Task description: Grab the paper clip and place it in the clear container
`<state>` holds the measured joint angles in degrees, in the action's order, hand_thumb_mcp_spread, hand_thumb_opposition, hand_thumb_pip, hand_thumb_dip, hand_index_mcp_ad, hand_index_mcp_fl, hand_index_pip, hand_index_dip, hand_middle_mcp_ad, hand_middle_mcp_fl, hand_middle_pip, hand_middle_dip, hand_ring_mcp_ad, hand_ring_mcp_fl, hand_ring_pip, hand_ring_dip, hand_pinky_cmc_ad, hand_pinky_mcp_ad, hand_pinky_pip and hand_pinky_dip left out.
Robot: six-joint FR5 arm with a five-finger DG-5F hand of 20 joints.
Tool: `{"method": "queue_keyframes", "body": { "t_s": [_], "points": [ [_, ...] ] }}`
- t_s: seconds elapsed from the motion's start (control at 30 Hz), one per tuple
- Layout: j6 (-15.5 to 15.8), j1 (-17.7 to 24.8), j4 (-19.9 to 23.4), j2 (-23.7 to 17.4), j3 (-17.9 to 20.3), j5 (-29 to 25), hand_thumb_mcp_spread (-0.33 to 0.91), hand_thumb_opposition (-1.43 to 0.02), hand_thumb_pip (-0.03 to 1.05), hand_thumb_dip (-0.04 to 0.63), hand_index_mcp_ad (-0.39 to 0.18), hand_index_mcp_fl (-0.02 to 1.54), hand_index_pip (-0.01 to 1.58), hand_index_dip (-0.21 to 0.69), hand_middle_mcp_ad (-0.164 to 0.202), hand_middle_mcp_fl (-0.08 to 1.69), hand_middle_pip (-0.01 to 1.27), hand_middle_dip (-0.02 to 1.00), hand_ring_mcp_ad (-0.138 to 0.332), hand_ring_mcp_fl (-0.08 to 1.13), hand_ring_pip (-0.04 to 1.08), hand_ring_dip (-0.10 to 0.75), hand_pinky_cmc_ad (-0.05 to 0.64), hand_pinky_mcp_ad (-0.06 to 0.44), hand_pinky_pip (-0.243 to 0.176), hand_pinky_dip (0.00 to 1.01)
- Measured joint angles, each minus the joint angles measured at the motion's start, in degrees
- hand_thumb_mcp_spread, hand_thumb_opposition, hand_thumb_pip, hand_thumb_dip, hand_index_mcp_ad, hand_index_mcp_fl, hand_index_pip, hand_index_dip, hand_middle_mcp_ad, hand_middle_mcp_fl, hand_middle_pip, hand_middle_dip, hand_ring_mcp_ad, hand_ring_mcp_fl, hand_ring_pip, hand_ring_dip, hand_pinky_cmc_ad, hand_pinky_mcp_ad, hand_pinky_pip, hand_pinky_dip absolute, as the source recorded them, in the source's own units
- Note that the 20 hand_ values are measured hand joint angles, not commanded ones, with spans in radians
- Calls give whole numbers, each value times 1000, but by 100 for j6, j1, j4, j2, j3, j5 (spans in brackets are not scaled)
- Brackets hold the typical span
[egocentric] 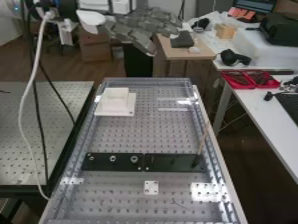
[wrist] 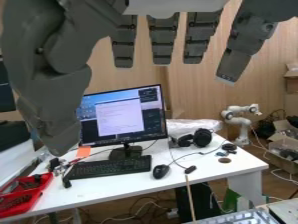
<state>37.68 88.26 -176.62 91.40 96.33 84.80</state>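
One thin, dark sliver (egocentric: 179, 204) in the high view was perhaps the paper clip, too faint for us to be sure; it lay on the holed metal bench (egocentric: 133, 135), near a small white plate (egocentric: 151, 187). Farther along, we saw black strips (egocentric: 113, 160), a slim stick (egocentric: 202, 142) and a white block (egocentric: 116, 103), with the hand (egocentric: 135, 31) raised beyond them.

In the wrist view, we found its fingers (wrist: 163, 40) straight and spread, facing a white desk (wrist: 213, 167) with a monitor (wrist: 120, 117) and keyboard (wrist: 110, 167).
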Motion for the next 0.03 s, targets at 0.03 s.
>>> {"method": "queue_keyframes", "body": {
  "t_s": [0.03],
  "points": [
    [0,-3,4,0,0,7,300,-803,501,234,-126,86,122,241,73,0,108,180,133,0,122,77,398,291,-122,600]
  ]
}}
